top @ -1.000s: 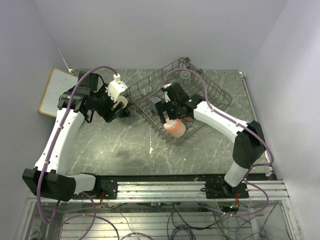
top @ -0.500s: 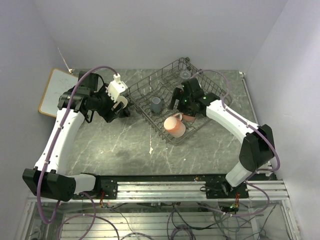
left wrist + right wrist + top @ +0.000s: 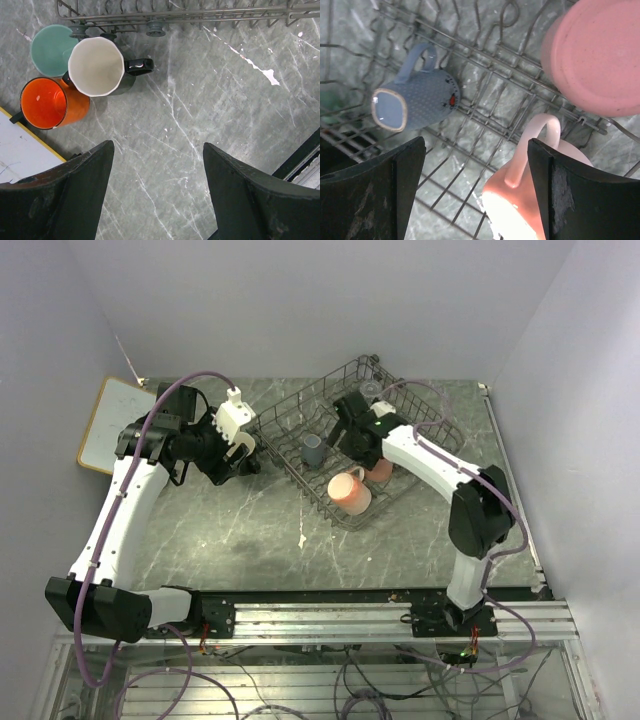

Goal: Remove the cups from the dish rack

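The dish rack [image 3: 420, 430] stands at the back of the table; its edge shows in the left wrist view [image 3: 200, 15]. Inside it are a small grey-blue cup [image 3: 313, 448] [image 3: 415, 100], a pale pink mug [image 3: 349, 490] [image 3: 535, 200] on its side, a pink tumbler [image 3: 380, 470] [image 3: 597, 55] and a clear glass [image 3: 371, 390]. My right gripper [image 3: 343, 430] [image 3: 476, 145] is open and empty above the rack floor, between the grey-blue cup and the pale pink mug. An orange mug [image 3: 47, 102], a mint green mug [image 3: 50, 42] and a black mug [image 3: 97, 67] stand together on the table beside the rack. My left gripper [image 3: 238, 455] [image 3: 157, 147] is open and empty above the table near them.
A wood-framed whiteboard [image 3: 115, 420] [image 3: 20, 155] lies at the far left, close to the orange mug. White flecks [image 3: 302, 537] mark the marble table in front of the rack. Walls close in on the left, the back and the right.
My right gripper has moved away from the pale pink mug toward the back of the rack, still empty. The mug stays in the rack. The left arm has not moved.
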`<state>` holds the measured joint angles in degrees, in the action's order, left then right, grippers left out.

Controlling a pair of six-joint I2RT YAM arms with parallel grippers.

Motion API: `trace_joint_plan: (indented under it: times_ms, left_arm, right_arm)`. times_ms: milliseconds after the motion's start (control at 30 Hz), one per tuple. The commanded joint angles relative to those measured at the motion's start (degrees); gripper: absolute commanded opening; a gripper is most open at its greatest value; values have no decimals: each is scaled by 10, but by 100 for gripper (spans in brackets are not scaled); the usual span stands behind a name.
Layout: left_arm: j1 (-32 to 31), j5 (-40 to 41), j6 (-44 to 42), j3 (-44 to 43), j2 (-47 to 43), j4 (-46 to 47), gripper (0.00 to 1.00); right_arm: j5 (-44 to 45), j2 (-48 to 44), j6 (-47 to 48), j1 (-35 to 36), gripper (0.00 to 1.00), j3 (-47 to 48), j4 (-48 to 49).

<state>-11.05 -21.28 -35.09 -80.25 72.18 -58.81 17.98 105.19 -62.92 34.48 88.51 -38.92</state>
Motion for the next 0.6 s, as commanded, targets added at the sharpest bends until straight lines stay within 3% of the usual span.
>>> trace_joint_plan:
  times_ms: [0,267,567]
  left_arm:
    - [-2,-15,1,-5,-10,0,83]
    - [-2,-15,-3,-1,-12,-1,83]
    - [-2,-5,-11,5,-21,3,84]
  right_arm:
    - [100,47,-16,21,82,34,-73]
    - [128,89,31,25,77,51,-85]
    - [76,110,120,12,59,48,-70]
